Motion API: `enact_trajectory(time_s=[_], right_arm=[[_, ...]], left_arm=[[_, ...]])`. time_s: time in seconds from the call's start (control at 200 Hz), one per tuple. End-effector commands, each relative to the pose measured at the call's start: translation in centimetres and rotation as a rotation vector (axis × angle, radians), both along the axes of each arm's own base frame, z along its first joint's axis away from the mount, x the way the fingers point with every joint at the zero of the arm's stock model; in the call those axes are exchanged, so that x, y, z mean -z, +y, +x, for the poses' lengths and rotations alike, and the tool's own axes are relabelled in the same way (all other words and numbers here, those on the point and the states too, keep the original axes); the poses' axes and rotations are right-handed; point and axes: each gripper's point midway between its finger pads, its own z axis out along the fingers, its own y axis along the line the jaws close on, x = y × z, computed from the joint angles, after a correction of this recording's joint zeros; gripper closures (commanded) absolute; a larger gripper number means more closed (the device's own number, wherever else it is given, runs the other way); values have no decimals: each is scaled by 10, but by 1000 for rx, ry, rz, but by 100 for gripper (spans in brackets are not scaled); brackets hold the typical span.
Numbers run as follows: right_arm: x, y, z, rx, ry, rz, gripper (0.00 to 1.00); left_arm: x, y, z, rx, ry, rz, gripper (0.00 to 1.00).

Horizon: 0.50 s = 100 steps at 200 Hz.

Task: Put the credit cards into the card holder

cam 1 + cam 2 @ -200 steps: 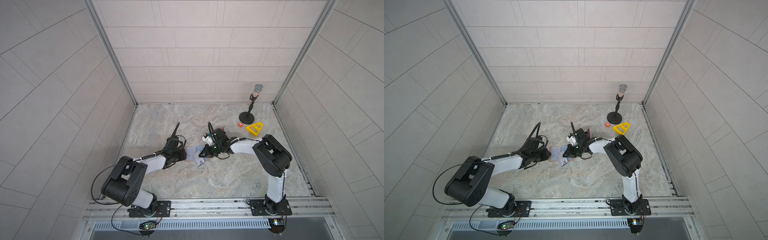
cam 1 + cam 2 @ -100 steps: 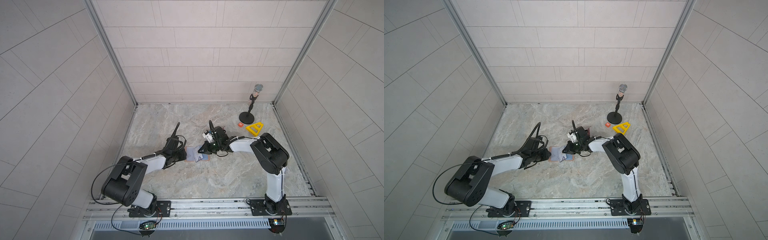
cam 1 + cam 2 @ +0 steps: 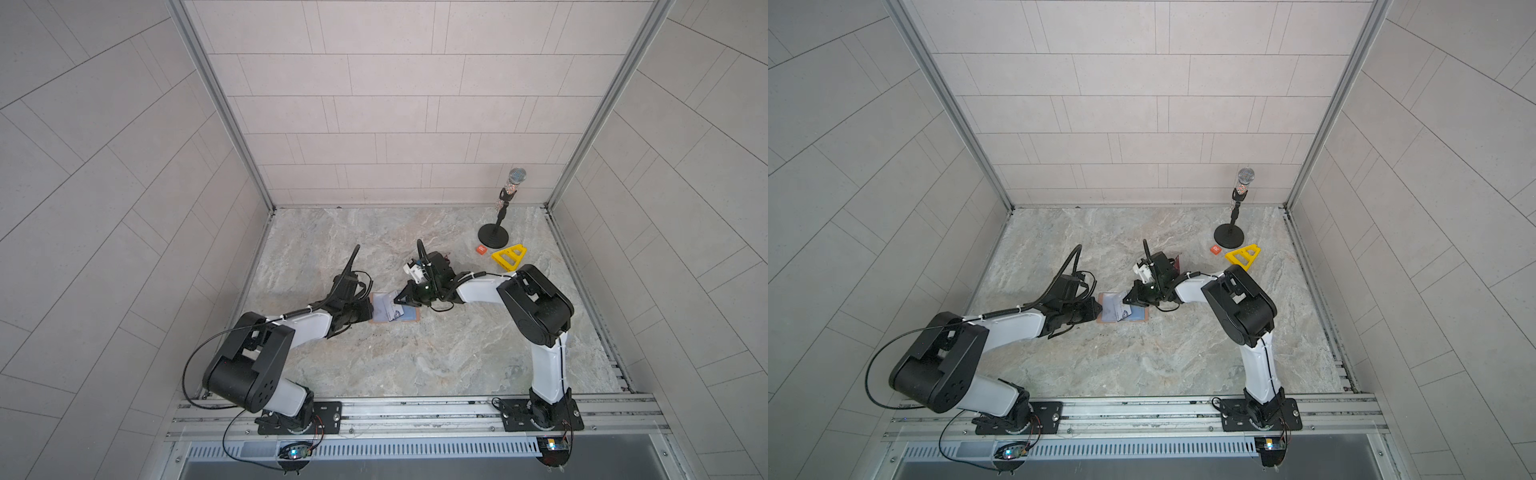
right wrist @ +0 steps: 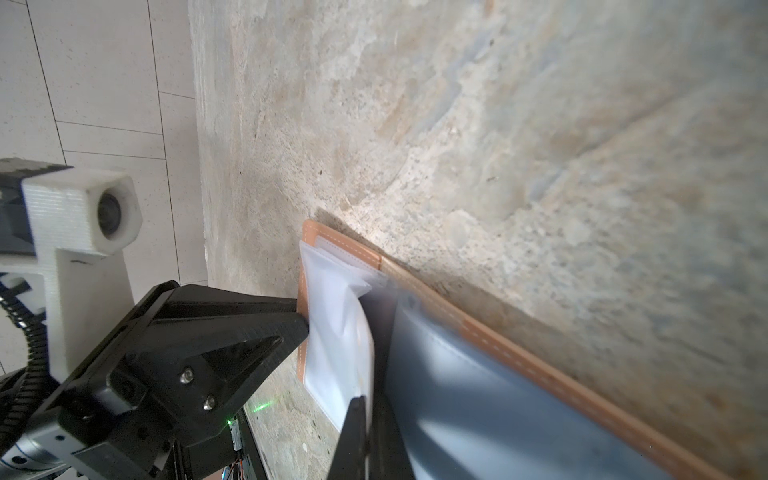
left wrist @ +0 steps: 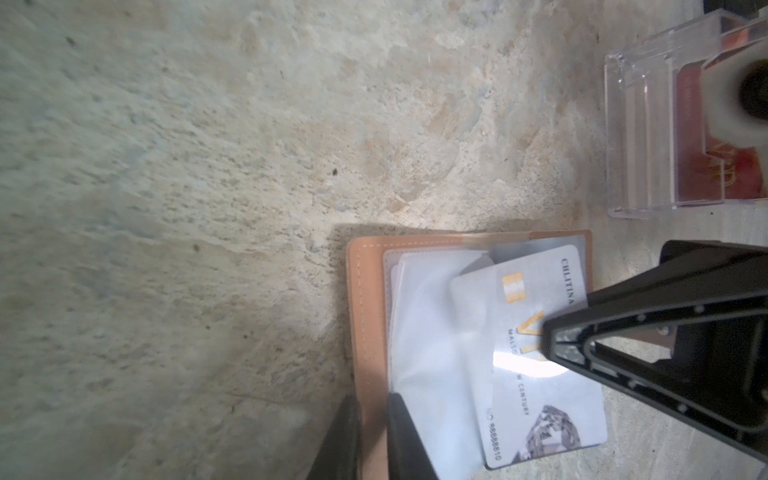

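The tan card holder (image 3: 409, 318) (image 3: 1138, 318) lies open on the floor, its clear sleeves facing up. My left gripper (image 3: 371, 309) (image 5: 372, 436) is shut on its tan left edge (image 5: 365, 316). A whitish-blue credit card (image 5: 544, 407) lies slanted on the sleeves, one end under clear plastic. My right gripper (image 3: 400, 299) (image 4: 374, 436) is shut on that card's edge. A dark red credit card (image 5: 698, 145) stands in a clear plastic box (image 5: 640, 137) behind the right gripper.
A microphone stand (image 3: 493, 239), a yellow triangle (image 3: 509, 255) and a small orange tile (image 3: 481, 249) sit at the back right. Tiled walls close in the floor on three sides.
My right gripper has shifted a little left and swung the pale card over the open card holder. The left gripper has kept still on the holder's edge.
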Motion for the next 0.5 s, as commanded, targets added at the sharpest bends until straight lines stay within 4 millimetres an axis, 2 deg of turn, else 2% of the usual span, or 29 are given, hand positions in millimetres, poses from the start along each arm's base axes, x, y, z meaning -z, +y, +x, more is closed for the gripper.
enact_trajectory(time_s=[0.0,0.2,0.495], right_arm=[[48,-19,-9,50,48,-135,100],[55,-26,-12,82,30,-139,100],[60,-21,-16,96,9,-130,100]], left_arm=[[35,10,-46,36,199,65,81],[36,12,-45,28,199,74,81],[36,12,-45,27,200,74,81]])
